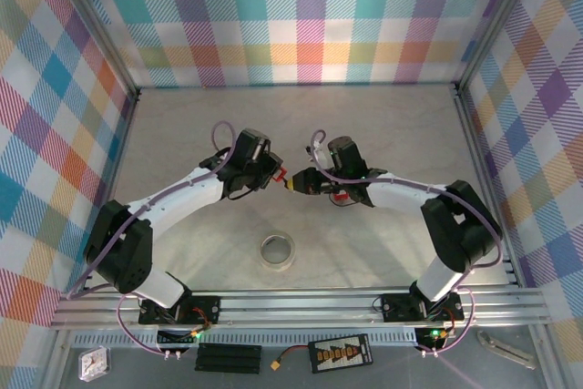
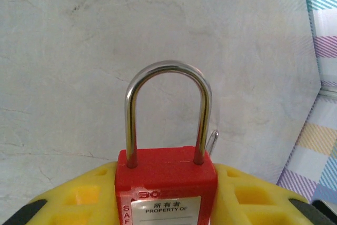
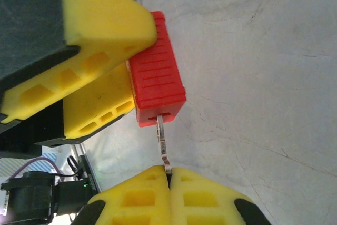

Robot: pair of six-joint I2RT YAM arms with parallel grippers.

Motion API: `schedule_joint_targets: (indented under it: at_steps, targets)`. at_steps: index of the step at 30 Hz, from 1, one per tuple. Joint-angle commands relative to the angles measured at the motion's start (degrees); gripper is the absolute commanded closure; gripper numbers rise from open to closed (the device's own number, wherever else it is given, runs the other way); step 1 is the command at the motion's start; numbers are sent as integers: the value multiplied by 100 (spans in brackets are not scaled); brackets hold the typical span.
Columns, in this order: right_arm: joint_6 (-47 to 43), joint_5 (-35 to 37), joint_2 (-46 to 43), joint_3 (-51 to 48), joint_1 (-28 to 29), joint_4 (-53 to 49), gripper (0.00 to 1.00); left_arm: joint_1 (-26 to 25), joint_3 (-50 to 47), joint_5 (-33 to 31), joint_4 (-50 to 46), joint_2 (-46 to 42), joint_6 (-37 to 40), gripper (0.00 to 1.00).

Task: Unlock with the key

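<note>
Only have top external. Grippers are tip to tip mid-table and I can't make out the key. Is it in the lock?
Observer: Yes. In the right wrist view the blade of the key enters the keyway in the bottom face of the red padlock; part of the blade shows outside.
Operator: Who holds what?
Observer: The right gripper is shut on the key's head; the left gripper clamps the padlock body from both sides.
Operator: Shackle popped?
Observer: No. The left wrist view shows the shackle with both legs seated in the body, so it is not yet unlocked.
</note>
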Motion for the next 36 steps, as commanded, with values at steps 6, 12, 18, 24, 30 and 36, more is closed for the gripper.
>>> schedule_joint_targets:
  at_steps: [6,12,18,24,30,36]
  targets:
    - [-1429,1368,-452,614,660,-576,100,-556,-450,1763,1819,188,-875,100]
    - [-2256,1518,-694,594,581,-909,100,-560,-542,2029,2204,25,-935,100]
    - [-984,-498,-537,121,-468,370,100,-560,-924,1991,2286,-530,-863,100]
    - [643,-1657,-105,-130,-805,2177,100,-645,-1147,1539,2174,-1183,-663,100]
    - [681,-1688,-66,54,-795,1994,100,-792,-1121,1311,1902,-1315,-617,100]
    - [-479,-1229,-331,225,-535,716,100,-800,-965,1467,1742,-1203,-639,100]
